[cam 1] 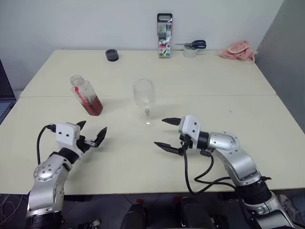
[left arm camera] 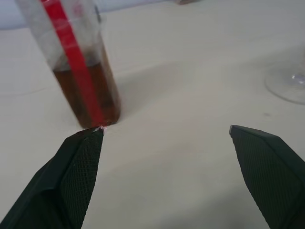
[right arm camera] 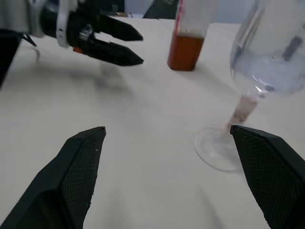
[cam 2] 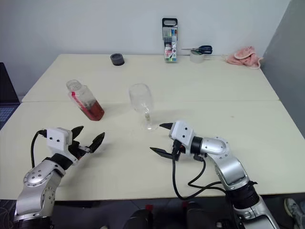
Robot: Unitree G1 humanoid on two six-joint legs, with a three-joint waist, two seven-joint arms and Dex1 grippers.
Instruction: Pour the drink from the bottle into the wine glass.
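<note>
The bottle (cam 1: 85, 94) stands on the left half of the table (cam 1: 248, 124), clear with a red label strip; the reddish-brown drink (left arm camera: 90, 98) fills its lower part. The wine glass (cam 1: 144, 99) stands upright near the table's middle, to the right of the bottle, and its bowl looks empty. My left gripper (cam 1: 94, 126) hovers open just in front of the bottle, pointing towards it, with nothing between its fingers. My right gripper (cam 1: 160, 132) is open too, pointing left, in front of the glass's foot (right arm camera: 217, 150) and apart from it.
At the table's far edge stand a tall marker pack (cam 1: 164, 36), a tape roll with scissors (cam 1: 193, 48), a pink cloth (cam 1: 238, 50) and a small black round object (cam 1: 112, 55). A laptop (cam 1: 5, 102) sits past the left edge.
</note>
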